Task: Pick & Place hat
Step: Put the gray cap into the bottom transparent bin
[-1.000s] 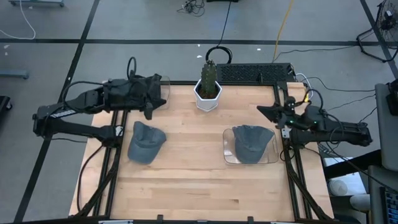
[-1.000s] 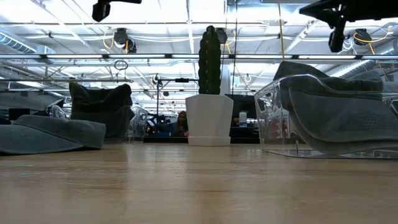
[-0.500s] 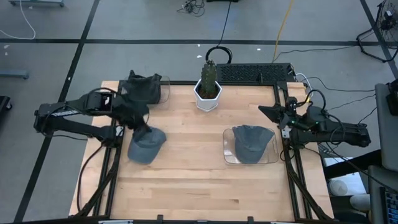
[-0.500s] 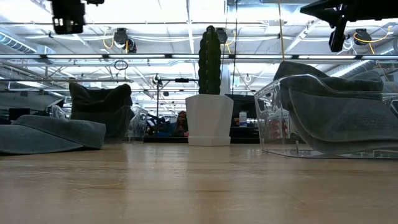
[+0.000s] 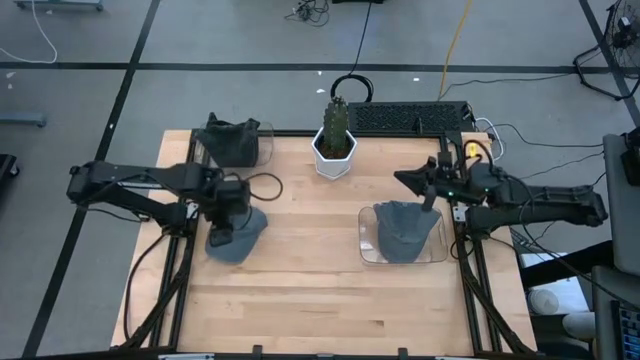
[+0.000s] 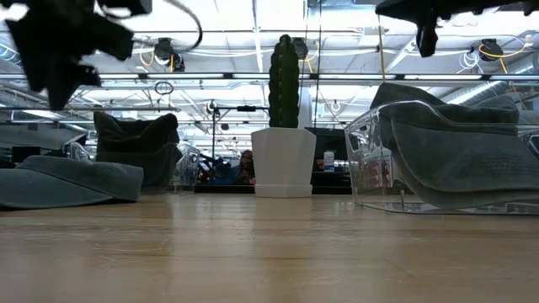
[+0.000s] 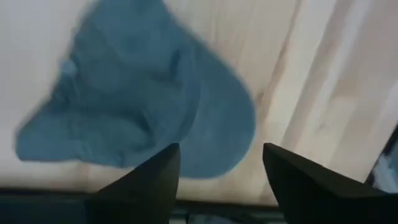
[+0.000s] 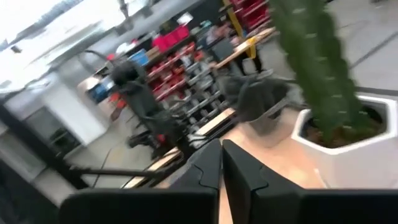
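Now the hat [image 5: 236, 233] that the task concerns lies loose on the left side of the wooden table [image 5: 310, 290], a blue-grey cap with its brim spread flat on the boards. The left gripper [image 5: 222, 215] hangs directly over it, pointing down, and its two fingers [image 7: 140, 186] stand apart with the brim showing in the gap between them; nothing is held.

The step in hand looks like the approach to a grasp. To do it well, the arm should come straight down so one finger lands on each side of a fold of cloth, preferably where crown meets brim, since the soft crown will likely slump and slide if pinched at its top. The fingers should reach close to the boards before closing, or they may catch only a thin layer of fabric.

A second hat [image 5: 404, 229] already sits in a clear tray [image 5: 367, 250] on the right side, which is probably where this one belongs as well. The right gripper [image 5: 432, 196] moves slowly high above that tray's far edge, fingers [image 8: 208, 171] pressed together and empty. A third dark hat [image 5: 232, 140] rests in a clear bin at the back left corner, and a potted cactus [image 5: 337, 135] stands at the back middle, well clear of the lift path.
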You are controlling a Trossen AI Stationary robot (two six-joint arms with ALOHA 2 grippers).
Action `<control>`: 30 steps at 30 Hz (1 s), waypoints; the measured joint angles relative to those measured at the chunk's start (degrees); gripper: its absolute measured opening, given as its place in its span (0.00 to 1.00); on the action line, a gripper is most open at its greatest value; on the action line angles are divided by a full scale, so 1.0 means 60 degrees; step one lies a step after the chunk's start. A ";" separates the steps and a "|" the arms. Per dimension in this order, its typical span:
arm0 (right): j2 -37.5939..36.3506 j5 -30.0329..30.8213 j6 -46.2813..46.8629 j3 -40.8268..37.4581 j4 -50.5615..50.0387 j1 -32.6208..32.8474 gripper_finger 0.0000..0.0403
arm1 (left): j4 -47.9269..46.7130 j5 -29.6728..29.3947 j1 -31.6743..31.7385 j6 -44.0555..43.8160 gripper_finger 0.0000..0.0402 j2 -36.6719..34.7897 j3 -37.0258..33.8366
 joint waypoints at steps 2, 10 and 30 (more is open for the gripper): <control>0.0170 -0.0401 -0.0176 0.0180 -0.0033 0.0006 0.04 | 0.0306 -0.0138 -0.0001 0.0399 0.62 0.0011 -0.0458; 0.0716 -0.0780 -0.0468 0.0791 -0.0600 0.0026 0.22 | 0.1111 -0.1310 -0.0004 0.2181 0.61 -0.0035 -0.1439; 0.2555 -0.0804 -0.0211 0.1512 0.0628 0.0026 0.25 | 0.1746 -0.0070 -0.0002 0.1239 0.60 0.1343 -0.2085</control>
